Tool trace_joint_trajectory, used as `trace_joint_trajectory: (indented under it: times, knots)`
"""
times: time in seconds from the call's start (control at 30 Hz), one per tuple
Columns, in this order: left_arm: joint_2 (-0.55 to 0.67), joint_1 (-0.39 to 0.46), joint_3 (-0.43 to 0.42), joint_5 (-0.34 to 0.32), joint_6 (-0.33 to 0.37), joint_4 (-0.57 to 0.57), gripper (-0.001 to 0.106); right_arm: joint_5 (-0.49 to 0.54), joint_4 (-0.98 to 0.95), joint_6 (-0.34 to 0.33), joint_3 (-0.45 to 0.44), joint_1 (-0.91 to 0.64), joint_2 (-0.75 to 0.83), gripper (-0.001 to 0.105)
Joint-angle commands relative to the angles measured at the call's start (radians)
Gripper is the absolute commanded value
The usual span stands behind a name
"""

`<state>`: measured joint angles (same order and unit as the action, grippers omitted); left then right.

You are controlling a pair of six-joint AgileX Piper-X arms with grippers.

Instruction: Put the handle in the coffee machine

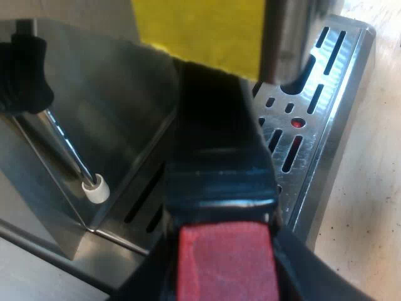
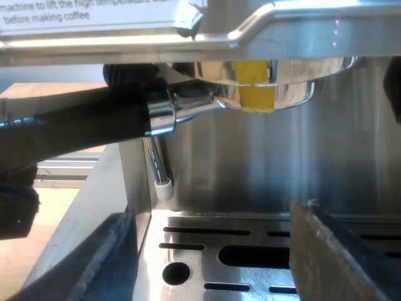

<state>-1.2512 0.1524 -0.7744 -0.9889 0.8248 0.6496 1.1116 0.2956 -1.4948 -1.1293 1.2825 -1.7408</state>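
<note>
Holder (image 2: pixel 294 91) seated at machine (image 2: pixel 250 169) head, locking judged unfinished; left gripper (image 1: pixel 225 257) clamps handle (image 1: pixel 216 150); right gripper (image 2: pixel 213 222) wide, empty.

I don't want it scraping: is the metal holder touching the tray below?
Apart. Right wrist view: the metal holder sits high under the machine head, clear gap above the tray.

White label (image 2: pixel 88 14) on espresso machine (image 2: pixel 263 169) front, just above the brew head. It's cut off at the edges and reads "machine to lift the high temperature…" / "before making coffee". Rest of the wording is illegible.
</note>
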Motion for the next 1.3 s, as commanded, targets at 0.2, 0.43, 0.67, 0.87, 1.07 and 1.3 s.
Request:
trace_joint_trajectory:
  times: [0.2,0.43,0.67,0.87,1.07,1.3]
  knots:
    - [0.072,-0.004,-0.014,-0.081,0.011,-0.017,0.000,0.012,0.006,-0.048,-0.005,-0.003,0.005,0.055]
    - [0.094,-0.004,-0.014,-0.085,0.030,0.033,0.000,0.043,-0.002,-0.083,-0.005,-0.003,0.005,0.055]
    - [0.094,-0.004,-0.014,-0.092,0.030,0.041,0.000,-0.021,-0.008,-0.121,-0.005,-0.012,0.008,0.055]
    - [0.094,-0.004,-0.014,-0.087,0.030,0.037,0.000,-0.079,-0.008,-0.132,-0.005,-0.034,0.031,0.055]
    - [0.094,-0.004,-0.014,-0.089,0.030,0.037,0.000,-0.180,-0.008,-0.208,0.001,-0.035,0.082,0.055]
    - [0.094,-0.004,-0.014,-0.096,0.030,0.037,0.000,-0.212,0.036,-0.140,0.113,-0.068,0.173,0.055]
